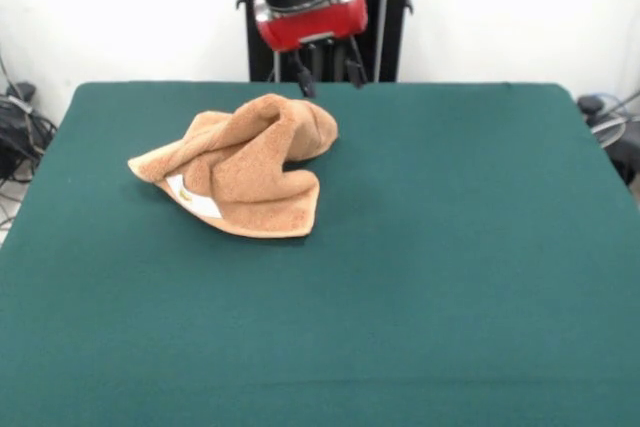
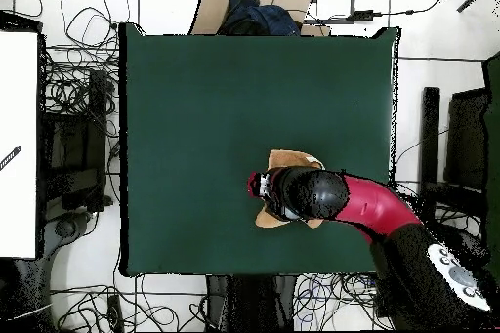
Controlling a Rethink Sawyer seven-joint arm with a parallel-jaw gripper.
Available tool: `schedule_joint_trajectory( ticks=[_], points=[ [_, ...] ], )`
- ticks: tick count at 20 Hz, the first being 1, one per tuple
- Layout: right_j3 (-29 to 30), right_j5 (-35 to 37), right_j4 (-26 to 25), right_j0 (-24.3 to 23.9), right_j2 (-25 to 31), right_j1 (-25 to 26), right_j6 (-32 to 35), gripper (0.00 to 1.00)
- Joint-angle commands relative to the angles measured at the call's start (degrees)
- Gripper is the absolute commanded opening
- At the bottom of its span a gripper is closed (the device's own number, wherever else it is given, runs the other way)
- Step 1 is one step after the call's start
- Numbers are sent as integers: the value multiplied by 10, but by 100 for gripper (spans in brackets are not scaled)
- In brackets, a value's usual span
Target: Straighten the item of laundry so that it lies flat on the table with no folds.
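A white wall and a black pedestal stand behind the dark green bench, which fills most of the front view. The towel lies upper left of the frame's middle, well clear of every edge. It is heaped, not flat: a rounded hump rises at its upper right, one flap folds over toward the lower right, and a thin tongue runs out to the left. A small white label shows on its lower left edge.

By the look of it, the job is hardly begun. Every fold is yet to be opened, and only the near edge lies as a single layer.

The pincer hangs just above the hump's upper edge, below the red wrist at the top of the frame. Two dark prongs show well apart, so it seems spread, pinching nothing. Neither tip touches the cloth. In the overhead view the arm covers most of the towel, leaving only tan corners, and hides the pincer wholly.
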Motion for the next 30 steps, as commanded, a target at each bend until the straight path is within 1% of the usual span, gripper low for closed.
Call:
schedule_joint_trajectory(
  ticks=[1,4,5,8,11,14,18,19,24,28,30],
  points=[
    [-15,-43,-19,26,-17,64,47,100],
    [-17,-55,-15,21,-15,82,45,100],
    [-19,-48,-11,23,-18,85,48,100],
    [-34,-22,-18,21,-12,84,25,100],
    [-51,-16,-65,41,-27,44,4,100],
    [-47,-13,-76,48,-29,21,11,100],
    [-48,-21,-90,59,-32,17,25,100],
    [-56,-20,-91,61,-33,21,27,100],
    [-54,-41,-92,59,-36,30,39,100],
    [-75,-16,-117,91,-65,-7,54,100],
    [-82,-2,-111,89,-61,-2,43,100]
  ],
)
